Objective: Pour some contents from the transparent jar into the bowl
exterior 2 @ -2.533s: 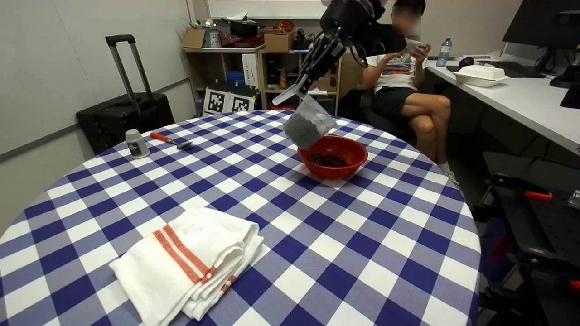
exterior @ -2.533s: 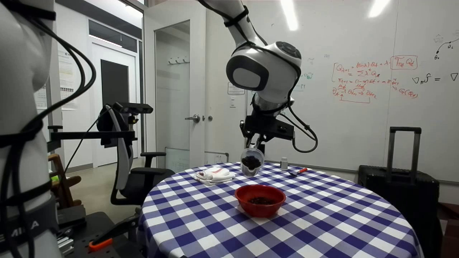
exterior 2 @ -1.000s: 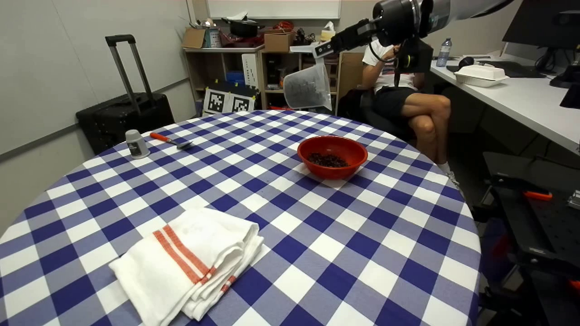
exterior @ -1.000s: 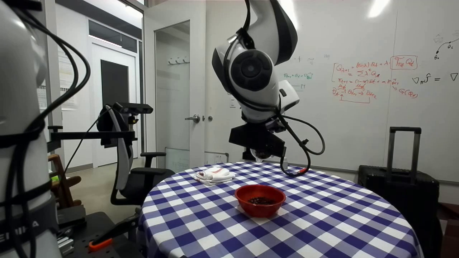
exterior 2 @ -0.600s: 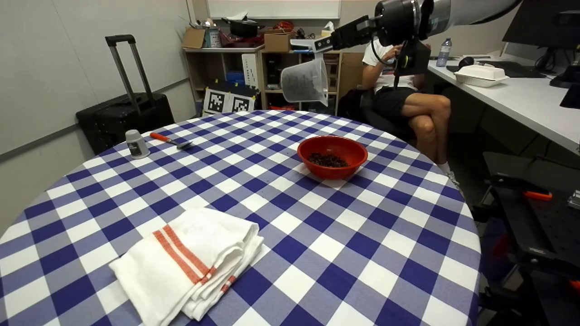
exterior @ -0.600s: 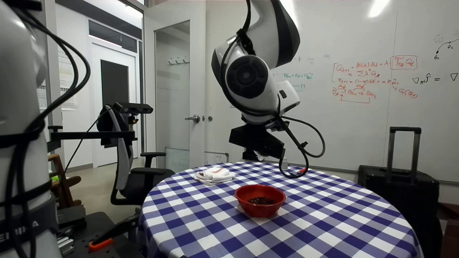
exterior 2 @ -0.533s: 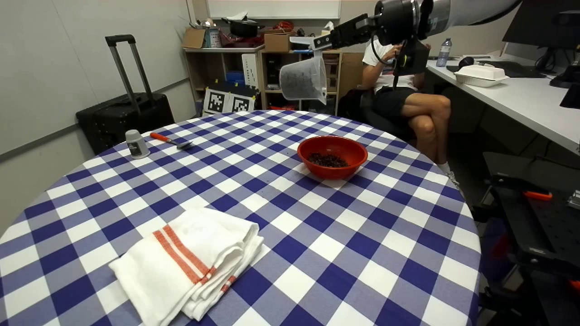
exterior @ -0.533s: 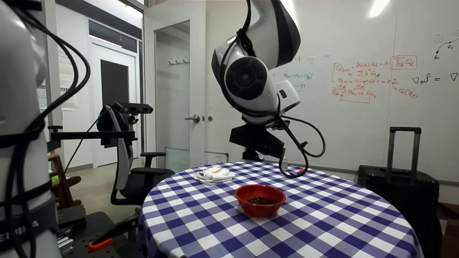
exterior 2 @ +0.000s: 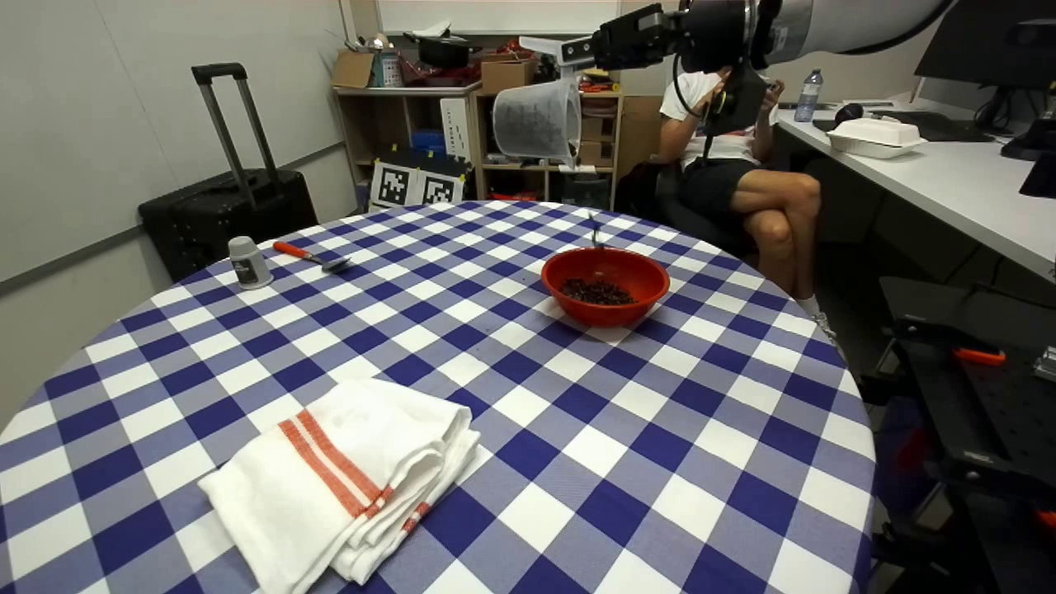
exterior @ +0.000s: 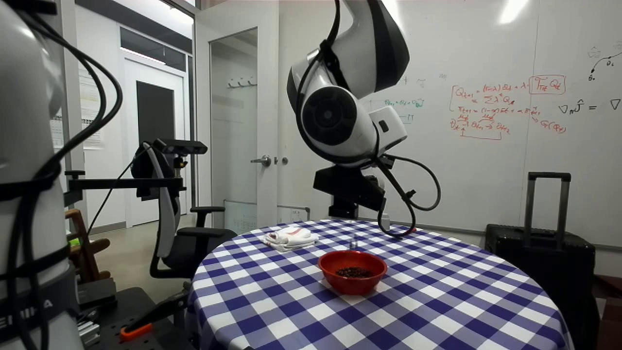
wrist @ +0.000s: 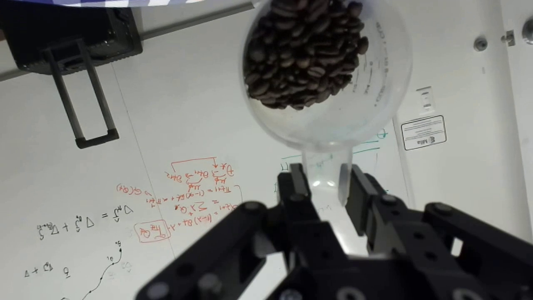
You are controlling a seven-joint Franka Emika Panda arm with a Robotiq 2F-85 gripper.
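The transparent jar [exterior 2: 536,122], a whitish cup with a handle, hangs in the air above and behind the red bowl [exterior 2: 606,315]. It lies tilted on its side, its mouth facing the arm and slightly down. Dark coffee beans [wrist: 304,58] fill part of it in the wrist view. My gripper [exterior 2: 579,52] is shut on the jar's handle, between both fingers in the wrist view [wrist: 325,179]. Dark specks [exterior 2: 595,231] are in the air over the bowl's far rim. The bowl, also in an exterior view [exterior: 352,284], holds dark beans. The jar is hidden behind my wrist there.
The bowl stands on a round table with a blue-white checked cloth [exterior 2: 528,528]. A folded white towel [exterior 2: 338,462], a small grey bottle [exterior 2: 249,262] and an orange-handled spoon [exterior 2: 309,256] lie on it. A person [exterior 2: 726,148] sits beyond the table.
The jar has risen well above the bowl and turned with my wrist. In the last half second it moved up and slightly left in an exterior view, and falling specks appeared over the bowl.
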